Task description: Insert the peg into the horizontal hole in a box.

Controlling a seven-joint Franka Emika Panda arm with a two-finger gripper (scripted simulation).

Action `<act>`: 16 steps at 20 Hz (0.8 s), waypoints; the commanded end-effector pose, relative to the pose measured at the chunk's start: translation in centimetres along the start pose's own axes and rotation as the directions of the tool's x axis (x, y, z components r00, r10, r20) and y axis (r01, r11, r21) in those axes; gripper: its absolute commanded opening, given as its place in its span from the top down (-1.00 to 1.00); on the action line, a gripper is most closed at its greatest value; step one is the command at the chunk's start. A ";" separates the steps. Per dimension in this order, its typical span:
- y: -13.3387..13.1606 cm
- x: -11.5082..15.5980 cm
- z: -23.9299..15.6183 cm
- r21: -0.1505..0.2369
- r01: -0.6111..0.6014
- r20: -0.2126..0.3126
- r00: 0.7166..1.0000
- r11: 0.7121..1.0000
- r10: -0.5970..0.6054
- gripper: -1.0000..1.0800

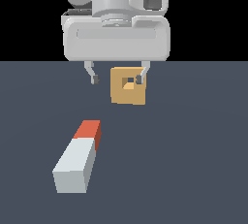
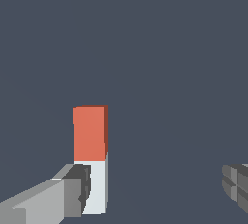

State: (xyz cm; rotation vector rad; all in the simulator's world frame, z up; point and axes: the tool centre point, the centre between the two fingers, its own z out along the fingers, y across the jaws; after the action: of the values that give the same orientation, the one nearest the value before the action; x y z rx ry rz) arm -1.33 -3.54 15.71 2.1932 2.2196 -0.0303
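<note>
A: Gripper (image 1: 117, 79) hangs with jaws wide, holding nothing. The peg (image 1: 77, 157) lies on the floor below it, untouched, well apart from the box (image 1: 128, 92).

B: Risk?

A: One finger (image 2: 72, 194) sits over the peg's white part, so a straight descent would likely strike it.

B: Views?

A: Only the exterior shows the box and hole (image 1: 129, 81); only the wrist shows that overlap.

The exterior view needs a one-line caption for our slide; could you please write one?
Open end effector hovers above the floor, with the peg lying free and the box behind.
</note>
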 end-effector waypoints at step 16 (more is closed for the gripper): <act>-6.8 -8.8 8.2 0.000 0.007 -0.026 1.000 1.000 -0.007 -0.92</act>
State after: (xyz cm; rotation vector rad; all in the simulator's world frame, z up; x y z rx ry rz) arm -7.71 -12.23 8.17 2.2007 2.2388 -0.0056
